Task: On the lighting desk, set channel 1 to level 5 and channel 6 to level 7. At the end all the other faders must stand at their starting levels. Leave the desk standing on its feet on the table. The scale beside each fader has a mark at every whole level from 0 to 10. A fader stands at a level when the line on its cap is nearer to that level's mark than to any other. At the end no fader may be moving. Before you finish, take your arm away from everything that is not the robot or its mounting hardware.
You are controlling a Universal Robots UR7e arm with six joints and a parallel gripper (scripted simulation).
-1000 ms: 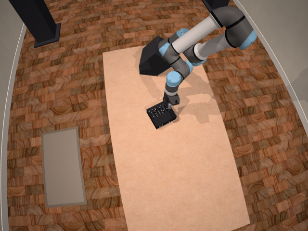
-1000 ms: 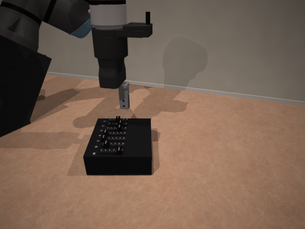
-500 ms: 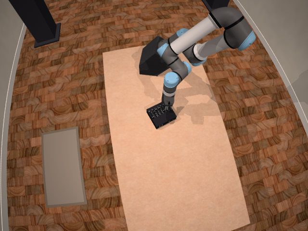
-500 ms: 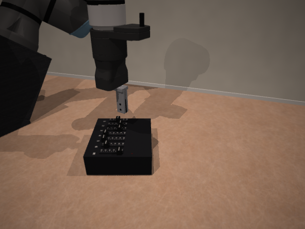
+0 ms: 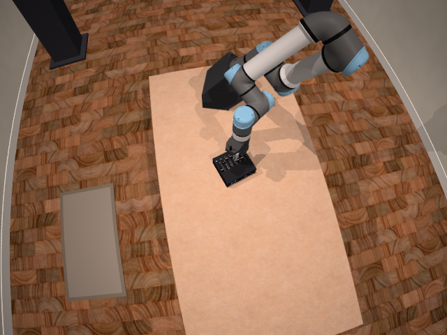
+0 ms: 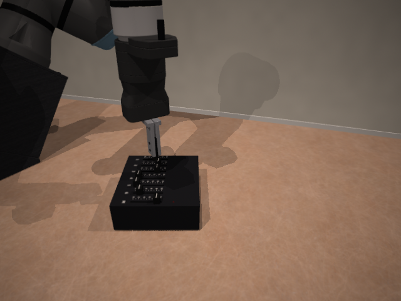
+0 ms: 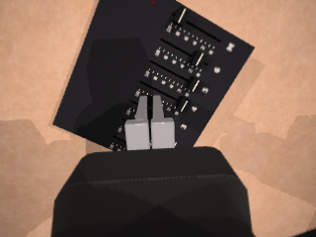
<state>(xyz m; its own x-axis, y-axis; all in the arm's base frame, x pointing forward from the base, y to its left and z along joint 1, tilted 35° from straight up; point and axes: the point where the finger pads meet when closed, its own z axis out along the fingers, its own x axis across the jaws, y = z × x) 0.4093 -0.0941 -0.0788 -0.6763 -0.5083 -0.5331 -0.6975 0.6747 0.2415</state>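
The black lighting desk (image 6: 155, 190) stands flat on the tan table top, also seen in the overhead view (image 5: 235, 169) and the wrist view (image 7: 158, 69). It has several faders in parallel rows. The nearest row's cap (image 6: 156, 199) sits toward the right of its slot. In the wrist view that same fader's cap (image 7: 182, 16) is at the top. My gripper (image 6: 156, 153) is shut and empty. Its fingertips reach down to the farthest rows of the desk. In the wrist view the fingers (image 7: 149, 101) cover the caps of the two lowest rows. I cannot tell whether they touch a cap.
The arm's dark base block (image 5: 218, 86) stands at the table's far end, behind the desk. A grey mat (image 5: 91, 243) lies on the wooden floor left of the table. A dark post (image 5: 54, 32) stands at the upper left.
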